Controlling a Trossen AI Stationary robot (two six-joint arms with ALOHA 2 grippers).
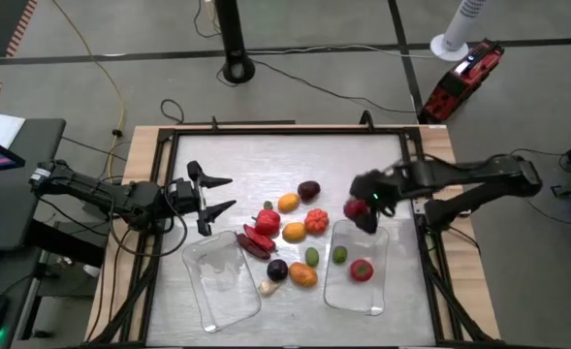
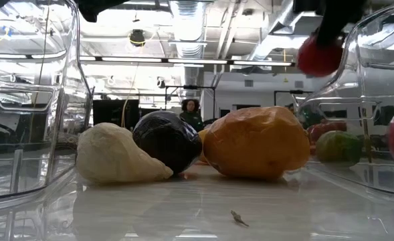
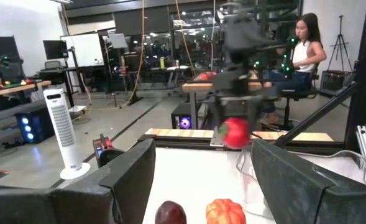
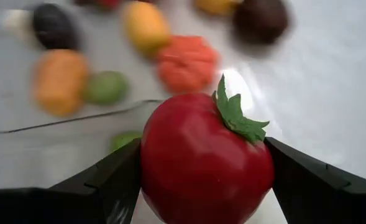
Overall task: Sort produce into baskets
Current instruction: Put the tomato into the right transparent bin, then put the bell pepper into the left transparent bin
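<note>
My right gripper (image 1: 361,211) is shut on a red tomato-like piece with a green leaf top (image 4: 204,162). It hangs in the air over the far edge of the right clear basket (image 1: 380,291), which holds a green piece (image 1: 340,255) and a red piece (image 1: 362,270). The left basket (image 1: 217,286) has nothing in it. Several other produce pieces lie between the baskets, among them an orange pumpkin-like one (image 1: 316,221), a dark purple one (image 1: 277,269) and a pale one (image 1: 269,287). My left gripper (image 1: 231,192) waits open at the table's left, level, with nothing between its fingers. My right gripper pinches the red piece by two opposite sides of its round body (image 4: 155,180), one finger (image 4: 108,183) on each side. The fingers slant steeply down from the table's right side. The piece is lifted clear, its leaf top turned toward the wrist.
A raised black frame (image 1: 144,242) edges the table's work surface. Loose produce crowds the strip between the two baskets, and bare tabletop lies toward the far edge (image 1: 266,155). In the room beyond the table, a person (image 3: 304,50) sits at a desk.
</note>
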